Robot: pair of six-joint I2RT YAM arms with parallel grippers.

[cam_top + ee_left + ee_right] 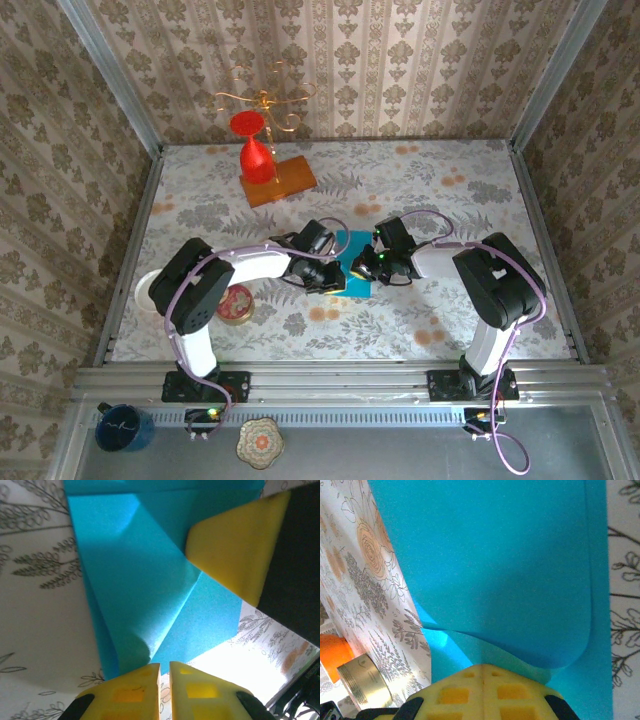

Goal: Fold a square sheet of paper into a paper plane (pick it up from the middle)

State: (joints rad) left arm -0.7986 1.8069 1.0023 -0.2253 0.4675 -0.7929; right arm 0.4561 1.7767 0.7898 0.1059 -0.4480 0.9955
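Now, near the middle of the table (440,330), the left gripper (164,680) is pointing in from the left. Its yellow pads (135,692) are standing almost together, with just a thin slit between them. The near tip of the paper (140,580) is touching the left pad; whether it is being pinched, I cannot tell. The right gripper (484,680) is pointing in from the right, fully clenched. It seems to be pinching the paper with its tip, while a loose flap is curling up above that tip.

The paper is lying between the two tips and touching both, so neither arm is nearer. Its long axis is running near to far, across both grippers; I am judging that the next crease has to follow this axis. The paper is thin, matte and teal, creased into triangular flaps, and the pads are looking soft, with square pits. At the far side a red glass (255,150) is hanging upside down from a gold rack on an orange block (290,180).
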